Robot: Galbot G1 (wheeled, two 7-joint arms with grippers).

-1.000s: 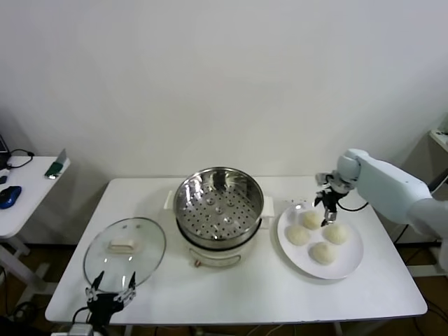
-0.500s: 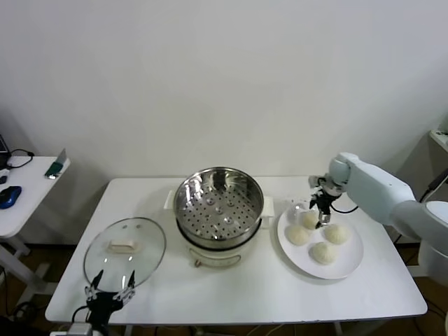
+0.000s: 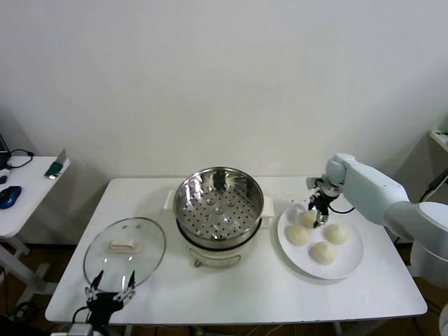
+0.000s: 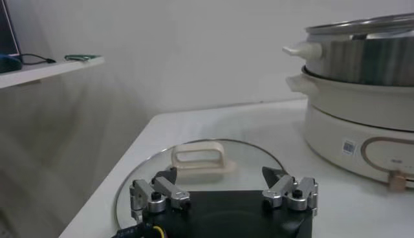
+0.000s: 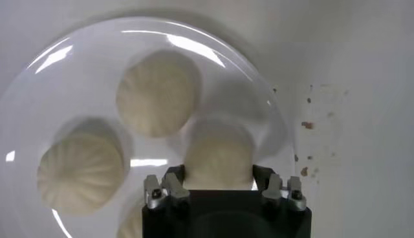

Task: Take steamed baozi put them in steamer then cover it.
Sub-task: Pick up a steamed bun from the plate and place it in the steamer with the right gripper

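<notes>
A: What sits on the white rectangular desk [image 3: 231,294]?

B: At centre, the round shiny stainless-steel steamer [image 3: 218,199] on its white base, uncovered so buns can go in. Left of it lies the round clear glass cover [image 3: 124,250], within reach of the idle left tool [image 3: 110,294], which hangs wide at the near edge.

A: And the buns?

B: Four cream-white steamed baozi [image 3: 298,234] rest on a flat white plate [image 3: 350,262], right. The right tool [image 3: 316,210] straddles the far-left bun [image 5: 217,158], fingers [image 5: 265,176] narrowing around it, probably to lift it.
</notes>
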